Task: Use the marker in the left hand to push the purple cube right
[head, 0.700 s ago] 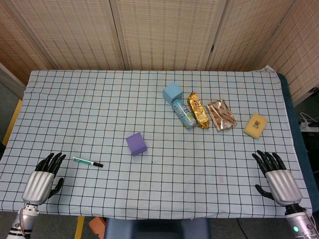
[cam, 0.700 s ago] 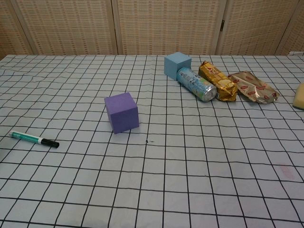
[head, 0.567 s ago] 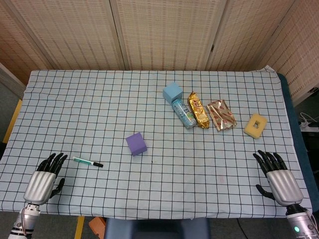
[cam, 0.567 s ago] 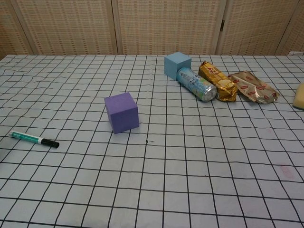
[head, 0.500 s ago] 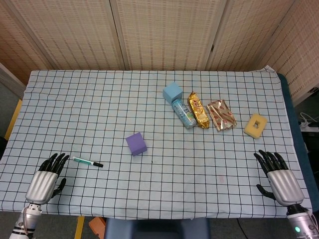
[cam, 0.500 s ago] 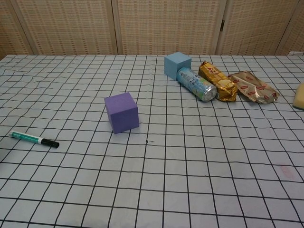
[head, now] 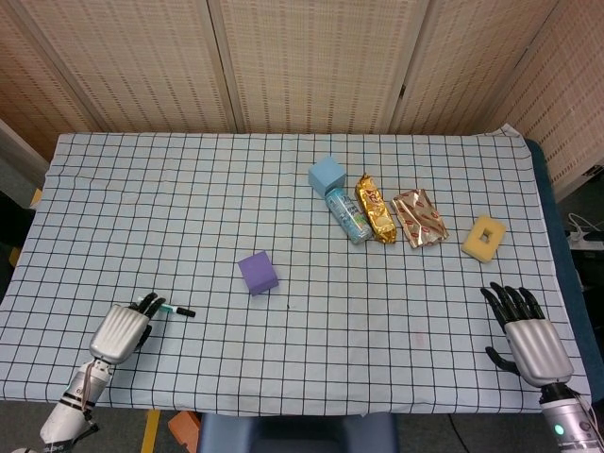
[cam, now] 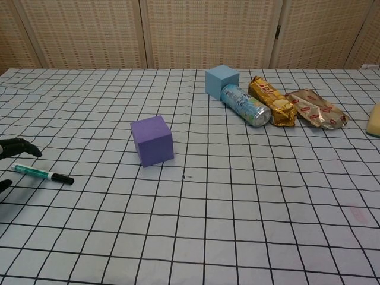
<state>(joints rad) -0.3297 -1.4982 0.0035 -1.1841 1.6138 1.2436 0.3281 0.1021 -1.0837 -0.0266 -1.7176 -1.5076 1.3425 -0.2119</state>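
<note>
The purple cube (head: pixel 258 273) is seen unmoved mid-bench, well right of the marker (head: pixel 176 310) lying flat, over whose green end the left hand (head: pixel 123 330) has been brought from the bench edge, fingers apart and empty, while the right hand (head: pixel 528 335) is kept spread, holding nothing.

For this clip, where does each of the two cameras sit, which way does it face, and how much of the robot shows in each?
Head view: sits high, looking steeply down on the whole checked table; shows the left hand over the marker and the right hand at the near edge.
Chest view: sits low at the near edge, looking across the table toward the screens; only fingertips of the left hand show.
Shared: the marker, purple cube, blue cube, can.
</note>
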